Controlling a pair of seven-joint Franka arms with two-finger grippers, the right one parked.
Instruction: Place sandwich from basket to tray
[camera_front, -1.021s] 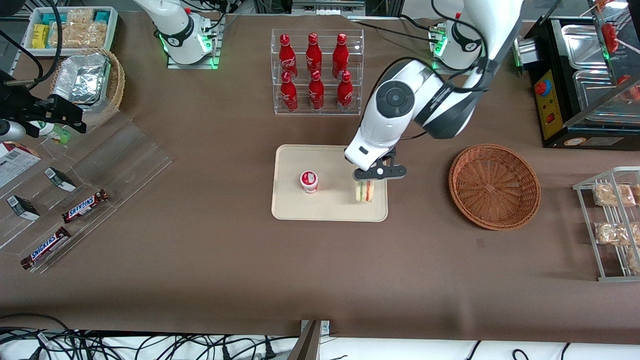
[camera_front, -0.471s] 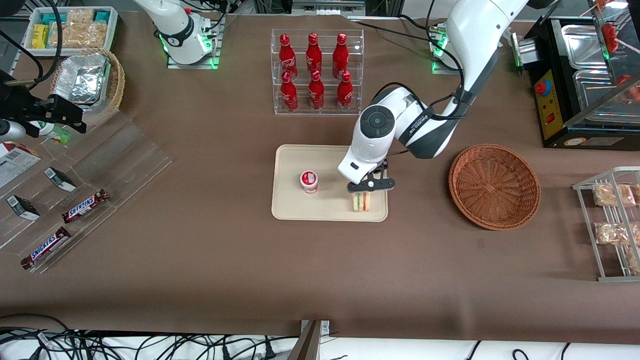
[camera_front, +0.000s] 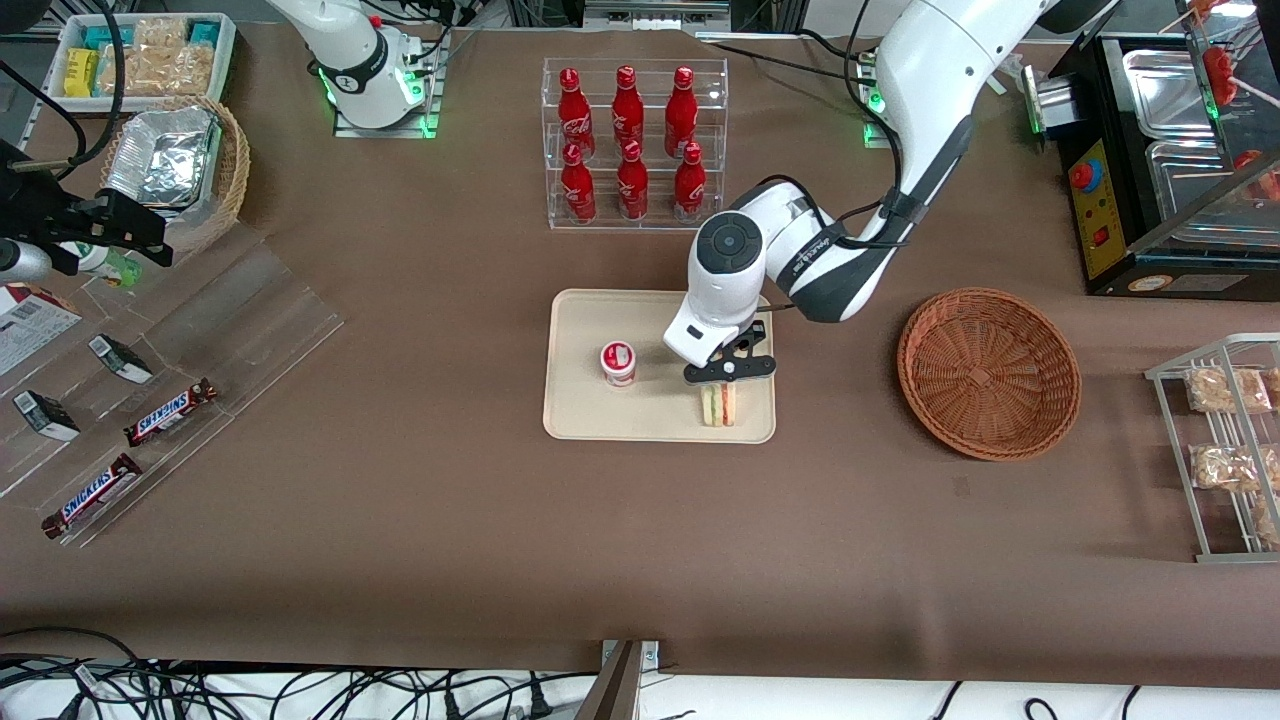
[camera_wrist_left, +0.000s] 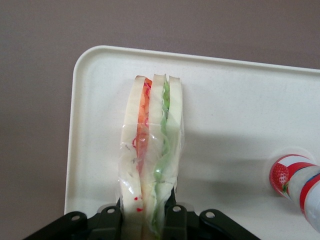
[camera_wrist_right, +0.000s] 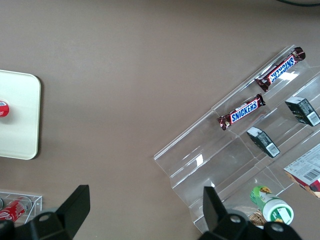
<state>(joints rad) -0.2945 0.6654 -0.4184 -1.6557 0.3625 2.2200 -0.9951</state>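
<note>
The clear-wrapped sandwich (camera_front: 717, 405) stands on edge on the cream tray (camera_front: 580, 410), at the tray's near corner toward the working arm's end. My gripper (camera_front: 718, 392) is shut on the sandwich, directly above it. In the left wrist view the sandwich (camera_wrist_left: 150, 150) shows white bread with red, orange and green layers, with the black fingers (camera_wrist_left: 176, 220) pressing both its sides over the tray (camera_wrist_left: 240, 120). The reddish-brown wicker basket (camera_front: 988, 372) sits empty beside the tray, toward the working arm's end.
A small red-and-white cup (camera_front: 618, 363) stands on the tray beside the sandwich. A clear rack of red bottles (camera_front: 632, 145) stands farther from the front camera than the tray. A wire rack of snack bags (camera_front: 1225, 450) lies past the basket. Clear racks with Snickers bars (camera_front: 170, 412) lie toward the parked arm's end.
My gripper has lowered and shifted slightly toward the cup and nearer the front camera with the sandwich, bringing it down onto the tray.
</note>
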